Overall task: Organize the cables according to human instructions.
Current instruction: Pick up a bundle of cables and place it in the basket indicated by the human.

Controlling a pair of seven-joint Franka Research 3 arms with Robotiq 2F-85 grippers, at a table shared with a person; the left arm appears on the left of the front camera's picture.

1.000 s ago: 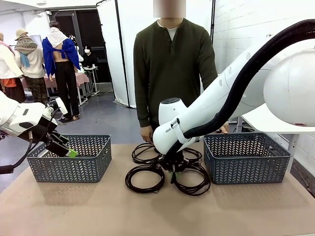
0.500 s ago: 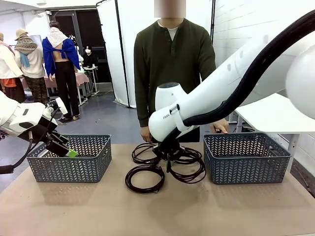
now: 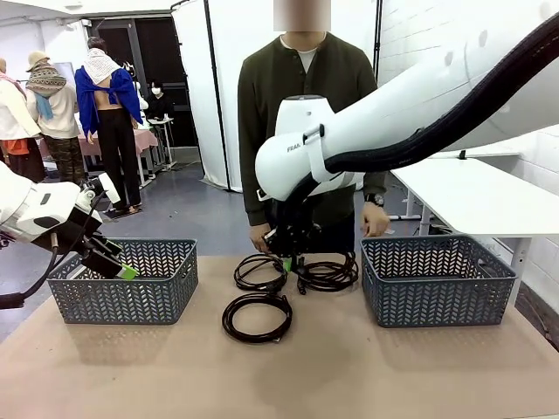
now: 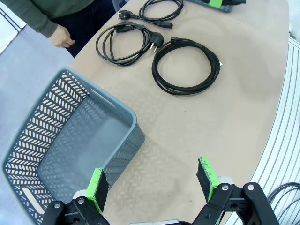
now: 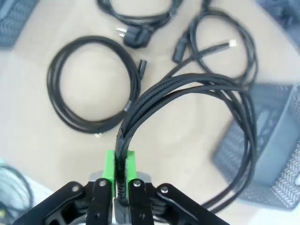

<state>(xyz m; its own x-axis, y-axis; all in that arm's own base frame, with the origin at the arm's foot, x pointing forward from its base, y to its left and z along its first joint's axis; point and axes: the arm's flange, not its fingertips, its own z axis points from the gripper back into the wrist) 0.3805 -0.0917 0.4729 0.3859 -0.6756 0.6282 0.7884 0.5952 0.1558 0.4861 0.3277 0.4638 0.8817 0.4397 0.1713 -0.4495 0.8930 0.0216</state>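
Note:
My right gripper (image 3: 286, 260) is shut on a black braided cable (image 5: 154, 98) and holds it up over the table's middle, its loop (image 3: 330, 278) hanging down to the right. Three other cables lie coiled on the table: one nearest me (image 3: 256, 317), one with a plug (image 3: 259, 269) towards the person, and a thin one (image 5: 220, 47) under the held loop. My left gripper (image 3: 118, 264) hovers open over the left basket (image 3: 122, 284). In the left wrist view its fingers (image 4: 97, 186) hold nothing.
A second grey basket (image 3: 437, 279) stands at the right. The person stands at the far side, one hand (image 3: 259, 237) near the cables, the other hand (image 3: 376, 218) raised above the right basket. Bare tabletop (image 3: 279, 375) lies in front.
My right arm has risen and pulled back towards the person, lifting the gripped cable off the table. The person's hand by the right basket has lifted. My left arm has stayed still.

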